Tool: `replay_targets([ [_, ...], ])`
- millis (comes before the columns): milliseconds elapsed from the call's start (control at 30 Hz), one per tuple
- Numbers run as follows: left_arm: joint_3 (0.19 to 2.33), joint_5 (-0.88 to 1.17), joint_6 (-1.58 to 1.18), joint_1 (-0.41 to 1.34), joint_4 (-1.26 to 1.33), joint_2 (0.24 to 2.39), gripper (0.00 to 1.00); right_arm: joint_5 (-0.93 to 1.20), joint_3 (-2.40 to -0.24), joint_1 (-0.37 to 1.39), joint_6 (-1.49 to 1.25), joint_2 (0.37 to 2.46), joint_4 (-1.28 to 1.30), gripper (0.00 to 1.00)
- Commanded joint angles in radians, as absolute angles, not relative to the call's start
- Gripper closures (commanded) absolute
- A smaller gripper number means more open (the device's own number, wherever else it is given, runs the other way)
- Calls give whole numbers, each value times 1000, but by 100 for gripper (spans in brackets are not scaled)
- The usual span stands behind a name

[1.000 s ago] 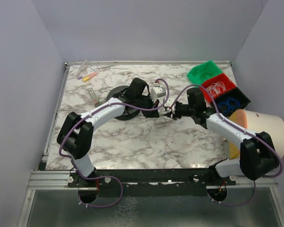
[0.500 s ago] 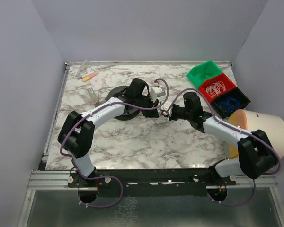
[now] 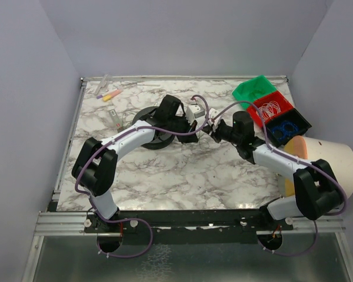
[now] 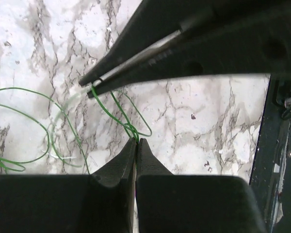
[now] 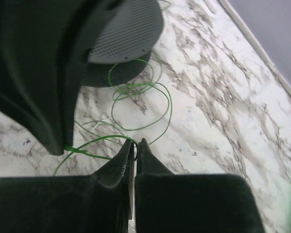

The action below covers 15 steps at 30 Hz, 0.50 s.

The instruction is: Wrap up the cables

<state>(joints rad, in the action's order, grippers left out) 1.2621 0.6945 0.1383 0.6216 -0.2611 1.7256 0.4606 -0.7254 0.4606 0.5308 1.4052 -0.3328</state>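
Marble table [image 3: 165,176]; cable [image 5: 131,89]: hair-thin, green, loose loops; left jaws and right jaws clamped on it

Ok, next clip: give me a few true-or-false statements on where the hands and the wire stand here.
1. The left hand and the right hand are both shut on the thin green wire. True.
2. The hands sit at opposite ends of the table. False: their tips nearly meet, near the table's middle.
3. Loose loops of the wire hang in the air above the table. True.
4. The red bin is empty. False: it holds whitish coils.
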Motion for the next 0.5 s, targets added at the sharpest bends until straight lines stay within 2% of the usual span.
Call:
replay_targets([
  [0,1263,733,145,623,-296,1713,100,257,-732,380,314,1420,-485,100],
  [200,1262,738,149,624,-298,1718,100,75,-735,289,199,1422,-514,99],
  [467,1264,741,151,624,-301,1721,100,14,-747,160,138,1399,-478,100],
])
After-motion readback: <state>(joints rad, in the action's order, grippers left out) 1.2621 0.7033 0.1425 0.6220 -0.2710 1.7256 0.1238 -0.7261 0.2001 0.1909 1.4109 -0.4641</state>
